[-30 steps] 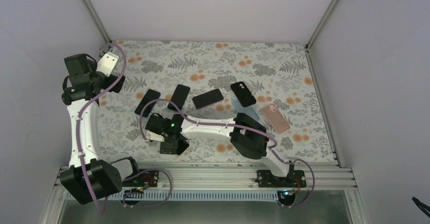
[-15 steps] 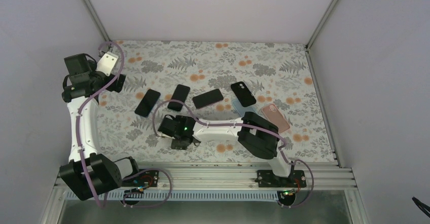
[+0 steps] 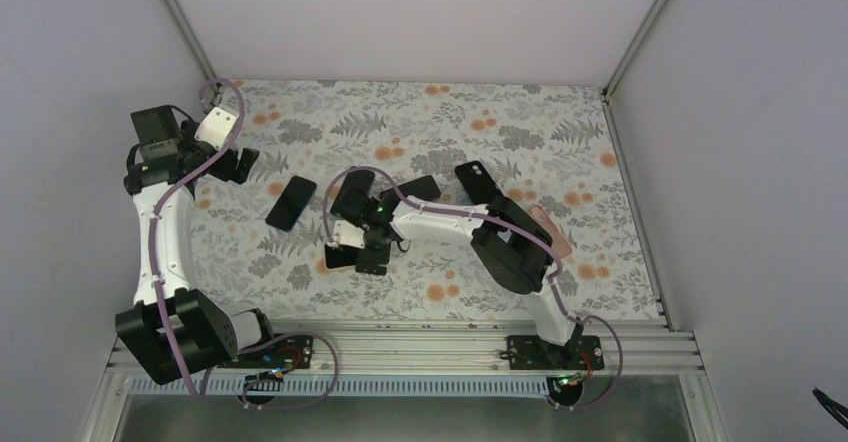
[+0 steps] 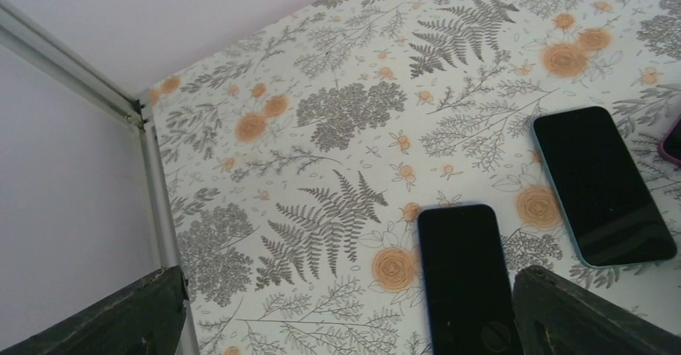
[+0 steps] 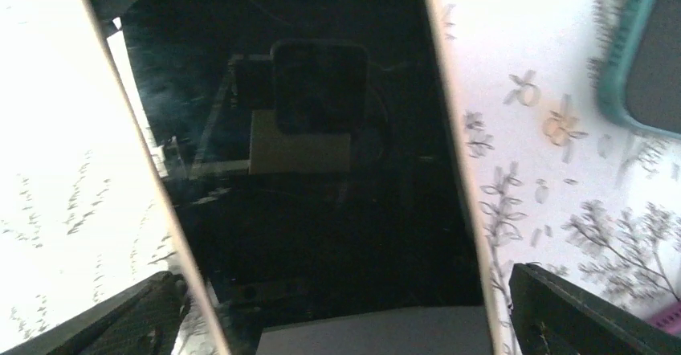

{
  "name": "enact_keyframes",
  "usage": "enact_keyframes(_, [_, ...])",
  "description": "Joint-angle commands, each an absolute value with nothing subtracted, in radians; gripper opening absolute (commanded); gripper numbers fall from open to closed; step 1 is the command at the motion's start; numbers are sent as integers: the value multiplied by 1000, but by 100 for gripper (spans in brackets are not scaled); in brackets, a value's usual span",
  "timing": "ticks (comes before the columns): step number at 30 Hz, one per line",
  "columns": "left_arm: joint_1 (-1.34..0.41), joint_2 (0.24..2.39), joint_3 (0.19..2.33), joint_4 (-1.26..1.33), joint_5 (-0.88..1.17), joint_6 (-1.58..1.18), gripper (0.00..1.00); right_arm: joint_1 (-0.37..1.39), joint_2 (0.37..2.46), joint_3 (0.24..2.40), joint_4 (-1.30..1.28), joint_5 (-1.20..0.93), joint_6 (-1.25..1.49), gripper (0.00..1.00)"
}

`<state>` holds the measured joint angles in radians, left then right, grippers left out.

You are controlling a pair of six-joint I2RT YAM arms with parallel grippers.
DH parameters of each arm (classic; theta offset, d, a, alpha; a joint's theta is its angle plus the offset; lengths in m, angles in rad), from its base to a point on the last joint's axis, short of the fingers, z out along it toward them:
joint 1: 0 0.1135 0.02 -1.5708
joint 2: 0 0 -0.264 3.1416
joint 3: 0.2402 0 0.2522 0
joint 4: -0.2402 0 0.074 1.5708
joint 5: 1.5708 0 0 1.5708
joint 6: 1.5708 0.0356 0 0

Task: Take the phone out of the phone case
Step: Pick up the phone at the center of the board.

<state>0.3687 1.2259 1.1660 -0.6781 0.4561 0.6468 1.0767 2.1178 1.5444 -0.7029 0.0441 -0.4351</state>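
Right wrist view, fingers (image 5: 152,315) spread wide, straddling phone (image 5: 313,162)

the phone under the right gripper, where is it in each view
Top external: the phone lies centre-left, mostly hidden under the right gripper.
Left wrist: I cannot tell whether it shows.
Right wrist: its dark screen fills the middle, between open fingers.
Shared landmark: the floral tablecloth.
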Motion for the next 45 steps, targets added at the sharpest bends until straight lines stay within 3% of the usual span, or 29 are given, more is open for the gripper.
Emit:
enact_keyframes(1, [374,1222,1162,-701,522,681,100,1086,2181,1526,-804,-47,-559,100])
enact_keyframes(7, [374,1227,1157,-739,579,718,100,1082,2210,1562,-882,-122,-605,99])
enact_keyframes(11, [374,1247,1170,-779,629,732,100,1080,2224,1566,-908,-125,-594,86])
enact_keyframes(16, [374,1258,1166,-815,665,743,100,1076,2199,1523,-862,-91,-527,82])
enact_keyframes(20, [374,1271,1159,-846,695,745,100,1067,2189,1511,-836,-71,-477,63])
enact_keyframes(23, [373,1322,1179,-919,746,745,100,1068,2136,1505,-815,-69,-453,56])
enact_keyframes(32, [319,1613,1240,-1274,922,872,100,1069,1901,1515,-710,109,-402,50])
enact_keyframes(40, [174,1774,1291,-1324,995,837,99,1066,1887,1609,-704,197,-427,50])
enact_keyframes(45, [125,1855,1324,-1358,1064,851,91,1060,1929,1670,-683,228,-438,50])
